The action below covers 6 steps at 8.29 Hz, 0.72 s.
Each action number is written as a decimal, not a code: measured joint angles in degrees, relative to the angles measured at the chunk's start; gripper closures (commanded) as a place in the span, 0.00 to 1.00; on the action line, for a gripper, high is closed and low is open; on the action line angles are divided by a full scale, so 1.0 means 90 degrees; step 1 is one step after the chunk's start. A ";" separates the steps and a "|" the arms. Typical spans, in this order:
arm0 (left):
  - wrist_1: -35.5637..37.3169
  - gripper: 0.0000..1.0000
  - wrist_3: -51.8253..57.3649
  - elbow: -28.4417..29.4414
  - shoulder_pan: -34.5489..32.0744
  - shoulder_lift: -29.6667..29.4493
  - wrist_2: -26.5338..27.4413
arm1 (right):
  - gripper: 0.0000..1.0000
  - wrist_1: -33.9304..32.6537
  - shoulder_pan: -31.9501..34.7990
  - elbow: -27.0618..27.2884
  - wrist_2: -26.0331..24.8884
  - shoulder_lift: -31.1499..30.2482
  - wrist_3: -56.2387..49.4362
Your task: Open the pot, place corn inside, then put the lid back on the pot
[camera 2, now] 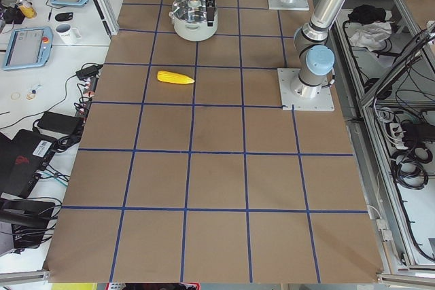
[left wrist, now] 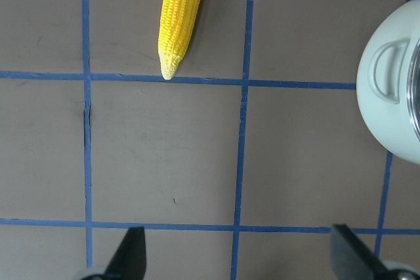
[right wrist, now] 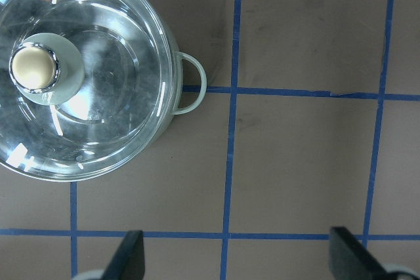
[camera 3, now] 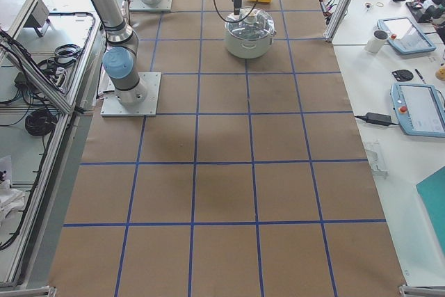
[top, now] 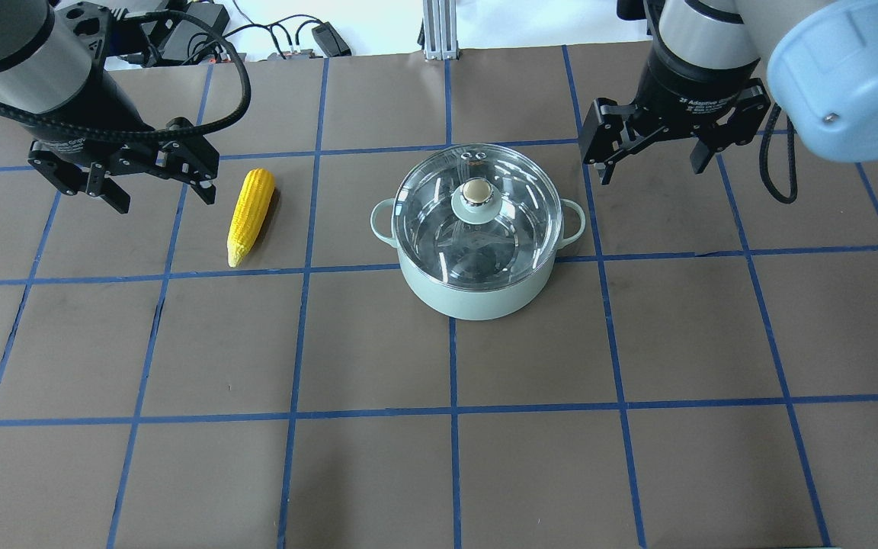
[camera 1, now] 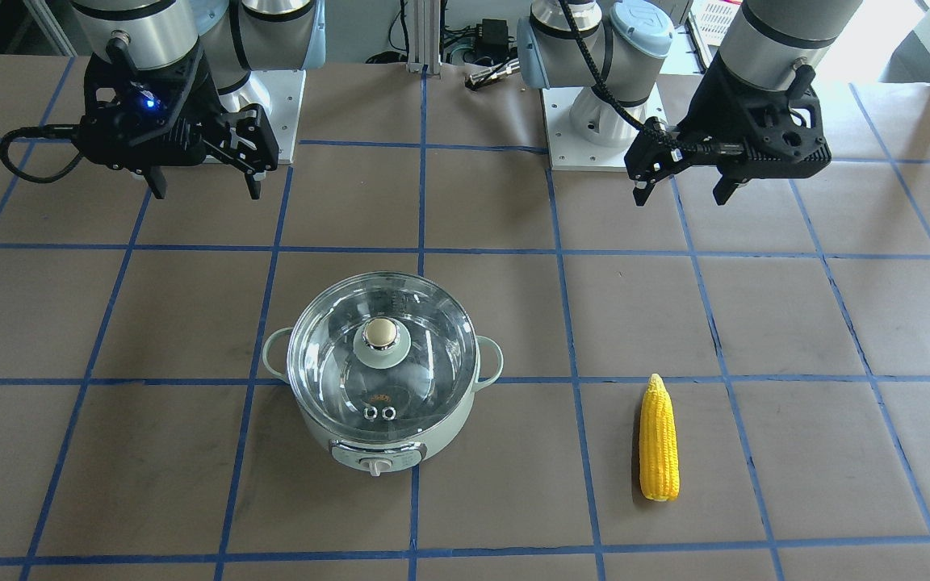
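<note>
The pale mint-green pot [top: 477, 293] stands mid-table with the clear glass lid [top: 439, 221] on it, beige knob [top: 475, 191] on top. It also shows in the front view [camera 1: 465, 407] and the right wrist view [right wrist: 82, 73]. The yellow corn [top: 249, 213] lies flat on the table to the pot's left, also in the left wrist view, but to its right in the front view [camera 1: 659, 442]. My left gripper [top: 161, 197] is open and empty, hovering left of the corn. My right gripper [top: 648, 164] is open and empty, hovering right of the pot.
The table is brown paper with a blue tape grid [top: 450, 412]. Cables and power adapters [top: 286, 42] lie past the far edge. Both arm bases [camera 1: 602, 121] sit at the robot's side of the table.
</note>
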 measured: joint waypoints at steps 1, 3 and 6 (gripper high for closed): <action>-0.0005 0.00 -0.0016 -0.0011 -0.0017 -0.0005 -0.0032 | 0.00 0.0000 0.0000 0.0001 0.0002 0.0000 0.0002; 0.0002 0.00 0.0027 -0.0009 -0.0025 -0.0017 -0.0033 | 0.00 0.0000 0.0002 0.0002 0.0016 0.0000 0.0005; 0.0411 0.00 0.0243 0.0042 0.0034 -0.0331 -0.0019 | 0.00 -0.0140 0.0065 -0.0040 0.0099 0.0117 0.0272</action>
